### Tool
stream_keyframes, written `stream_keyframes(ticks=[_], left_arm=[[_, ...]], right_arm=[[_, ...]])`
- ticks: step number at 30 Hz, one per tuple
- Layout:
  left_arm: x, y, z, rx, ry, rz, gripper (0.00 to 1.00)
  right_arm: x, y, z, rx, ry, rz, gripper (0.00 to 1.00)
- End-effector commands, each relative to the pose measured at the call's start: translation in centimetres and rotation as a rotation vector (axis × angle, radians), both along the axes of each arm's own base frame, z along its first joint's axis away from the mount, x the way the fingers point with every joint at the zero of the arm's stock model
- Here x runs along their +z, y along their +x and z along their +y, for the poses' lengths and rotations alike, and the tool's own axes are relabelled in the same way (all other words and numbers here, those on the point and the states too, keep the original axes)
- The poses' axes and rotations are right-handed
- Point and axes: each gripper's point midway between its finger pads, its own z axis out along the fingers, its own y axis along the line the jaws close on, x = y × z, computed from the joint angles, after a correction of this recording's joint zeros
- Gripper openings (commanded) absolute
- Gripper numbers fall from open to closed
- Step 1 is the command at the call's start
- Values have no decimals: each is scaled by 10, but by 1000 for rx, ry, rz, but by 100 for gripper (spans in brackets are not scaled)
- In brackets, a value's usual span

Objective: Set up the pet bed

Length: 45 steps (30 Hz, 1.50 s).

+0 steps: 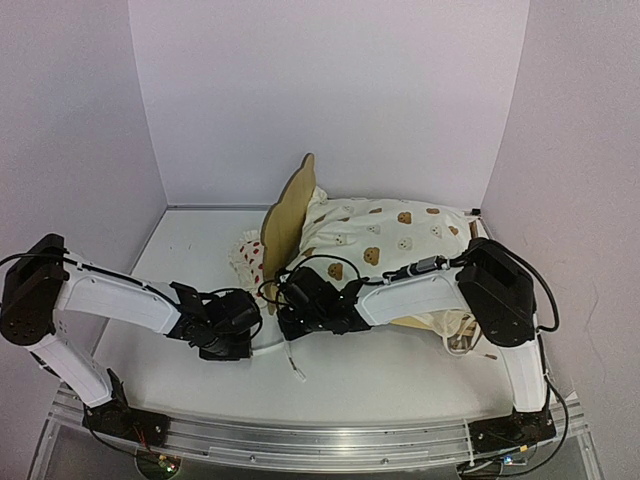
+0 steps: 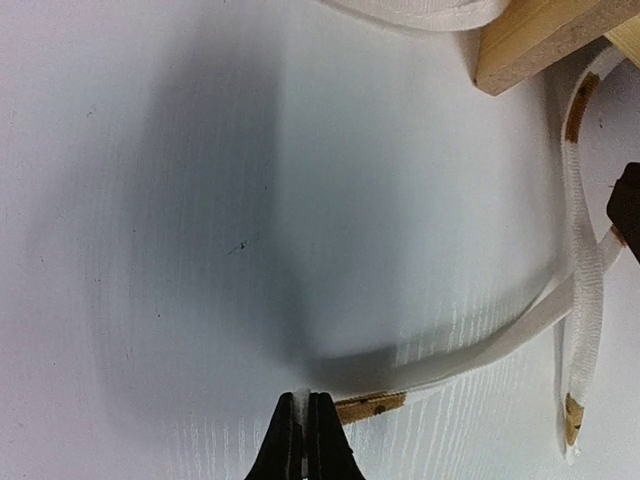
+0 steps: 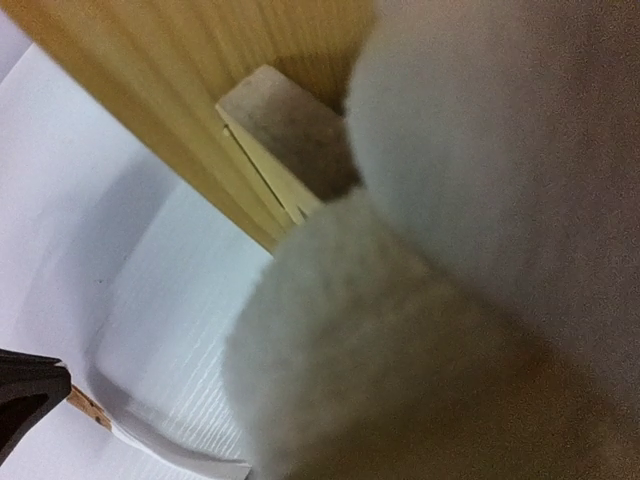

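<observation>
White surface (image 1: pixel 400 385) carries everything. Pet bed (image 1: pixel 287 215) sits mid-surface, just beyond both wrists. Its long axis runs L–R in top view, w/ the bear-ear headboard upright at the L end; the rest of the frame is mostly hidden under fabric.

As a container, the bed holds the cream bear-print cushion (image 1: pixel 400 235), which lies along it and bulges over the rails, esp. at the R end. Can't tell if it's seated flat on the base. Strawberry pillow (image 1: pixel 247 258) is not in the bed: it's on the surface just outside the headboard, L side, touching or nearly so.

Right gripper (image 1: pixel 286 303) is the farther one, tucked by the near rail at the headboard end w/ cushion fabric right against it. Its wrist view shows blurred cream fabric, a wood post and the headboard panel. Own fingers aren't visible, so can't tell how wide it stands or whether it has fabric.

Left gripper (image 2: pixel 305 425) lies low on the surface just L of the right one. The frame corner is ahead and to its R in wrist view. Jaws are pressed fully together, pinching the end of a cushion tie (image 2: pixel 500 345) beside a brown bear print. The tie curves slack over the surface toward that corner, a second strand beside it.

Judgement: next move prob. turns on tie vs. corner post, i.e. the tie has to travel ahead-R to the frame.
</observation>
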Motion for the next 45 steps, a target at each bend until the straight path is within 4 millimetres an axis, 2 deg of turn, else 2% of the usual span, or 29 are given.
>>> stream_keyframes(ticks=[1, 10, 13, 20, 26, 31, 37, 41, 45], left_arm=[[28, 16, -18, -25, -72, -85, 0], [76, 55, -65, -115, -135, -216, 0], [78, 69, -77, -124, -137, -231, 0], [66, 91, -99, -151, -195, -218, 0], [65, 91, -115, -186, -298, -215, 0], [60, 85, -114, -170, -385, -207, 0], [65, 78, -118, -145, -583, -216, 0], [60, 73, -117, -127, -664, -198, 0], [64, 72, -123, -137, -745, -202, 0]], right_arm=[[12, 7, 6, -17, 31, -37, 1], [29, -3, -3, 9, 71, -41, 0], [32, -6, -7, 13, 76, -42, 0], [40, -10, -19, 9, 80, -55, 0], [44, -16, -23, 23, 114, -52, 0], [51, -17, -22, 28, 147, -51, 0], [54, -16, -13, 52, 198, -11, 0], [55, -15, -11, 61, 228, 7, 0], [54, -16, -7, 80, 279, 48, 0]])
